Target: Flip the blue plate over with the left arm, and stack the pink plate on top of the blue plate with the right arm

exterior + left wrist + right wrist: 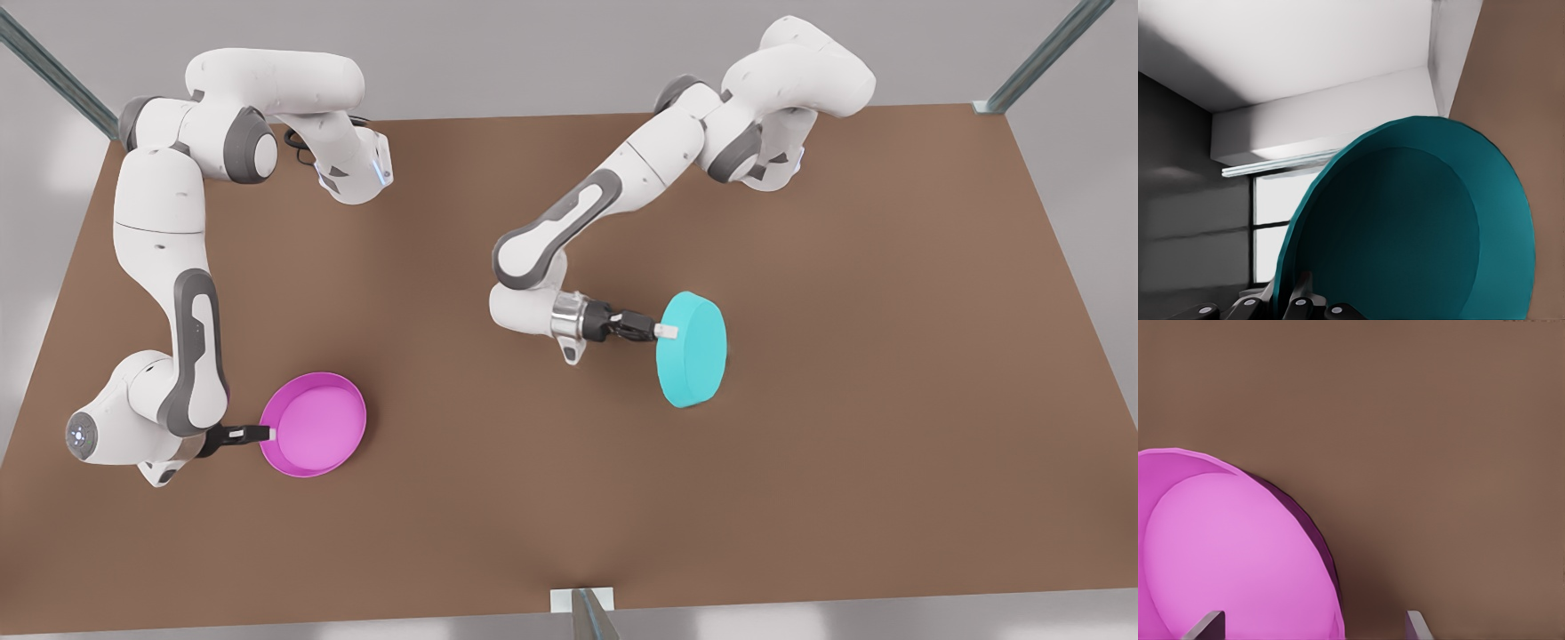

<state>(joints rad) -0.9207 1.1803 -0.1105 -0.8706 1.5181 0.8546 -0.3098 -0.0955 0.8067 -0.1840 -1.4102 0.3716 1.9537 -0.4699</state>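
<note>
Blue plate (693, 351) up on edge, mid-surface, rim clamped by left end effector (665, 332); pink plate (316, 425) flat, opening up, toward surface's near edge, right end effector (267, 433) at its rim, fingers wide apart.

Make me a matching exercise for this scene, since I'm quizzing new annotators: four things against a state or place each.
Things:
1. blue plate
2. pink plate
3. left gripper
4. table

States:
a. brown and bearing both arms
b. shut on a rim, holding its plate on edge
c. lying rim-up on the table
d. tipped on edge

Pairs: 1-d, 2-c, 3-b, 4-a
</note>
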